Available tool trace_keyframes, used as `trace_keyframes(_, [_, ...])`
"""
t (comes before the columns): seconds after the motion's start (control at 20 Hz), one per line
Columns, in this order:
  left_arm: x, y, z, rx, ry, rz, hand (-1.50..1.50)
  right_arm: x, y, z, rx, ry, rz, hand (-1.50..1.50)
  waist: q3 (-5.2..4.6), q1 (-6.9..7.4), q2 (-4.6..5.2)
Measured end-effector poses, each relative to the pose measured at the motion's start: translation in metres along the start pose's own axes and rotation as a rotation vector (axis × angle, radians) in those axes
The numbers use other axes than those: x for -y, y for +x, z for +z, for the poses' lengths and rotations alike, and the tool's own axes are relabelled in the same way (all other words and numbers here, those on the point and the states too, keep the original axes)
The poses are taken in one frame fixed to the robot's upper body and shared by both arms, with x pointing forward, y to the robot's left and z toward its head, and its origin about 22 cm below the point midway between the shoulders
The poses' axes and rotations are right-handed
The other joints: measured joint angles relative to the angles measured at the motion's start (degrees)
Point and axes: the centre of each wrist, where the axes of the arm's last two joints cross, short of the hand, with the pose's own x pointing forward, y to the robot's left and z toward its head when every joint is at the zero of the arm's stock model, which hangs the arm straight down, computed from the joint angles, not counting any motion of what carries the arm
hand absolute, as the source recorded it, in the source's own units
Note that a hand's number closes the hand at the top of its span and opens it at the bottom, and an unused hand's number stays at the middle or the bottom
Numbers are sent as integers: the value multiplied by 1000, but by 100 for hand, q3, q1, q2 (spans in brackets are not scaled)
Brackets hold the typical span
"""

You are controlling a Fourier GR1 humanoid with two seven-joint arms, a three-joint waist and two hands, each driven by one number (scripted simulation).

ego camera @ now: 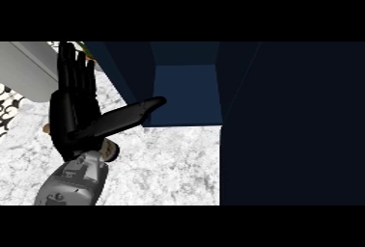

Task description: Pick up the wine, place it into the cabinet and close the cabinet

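Observation:
My left hand [71, 113] stands open at the left of the head view, fingers straight and pointing away from me. Its thumb [135, 112] stretches right and its tip shows over the open compartment of the dark blue cabinet [128, 67]. The cabinet's open compartment [187, 94] shows a bare blue floor. A large dark panel [292, 120] fills the right side and looks like the cabinet's door. No wine bottle shows clearly. Small tan bits [110, 150] peek out beside the wrist, and I cannot tell what they are. My right hand is out of view.
The counter [171, 164] is white-grey marble. A pale grey block [25, 65] stands at the back left, with something green [87, 47] behind the fingers. A black-and-white patterned thing [7, 108] lies at the left edge.

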Motion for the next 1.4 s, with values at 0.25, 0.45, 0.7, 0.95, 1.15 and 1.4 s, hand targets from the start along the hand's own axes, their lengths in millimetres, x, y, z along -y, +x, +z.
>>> trace_keyframes(0.25, [31,14,-6,-20,23,7,-150,-1,20,3,-22,14,-5,-150,-8,68,-1])
trace_keyframes(0.45, [43,19,-4,-30,43,7,-150,-5,24,-2,-41,15,-16,-150,-22,104,0])
trace_keyframes(0.7, [51,29,-10,-41,75,1,-150,-5,26,-4,-50,10,-12,-150,-31,116,0])
trace_keyframes(0.95, [50,46,-12,-26,88,10,-150,-7,32,-10,-62,4,-12,-150,-17,119,-8])
trace_keyframes(1.15, [45,60,-8,-14,112,1,-150,-7,34,-12,-62,-6,-10,-150,-8,135,-19])
trace_keyframes(1.4, [34,72,-7,-8,151,-14,-150,-5,39,-13,-67,-15,7,-150,-5,128,-22])
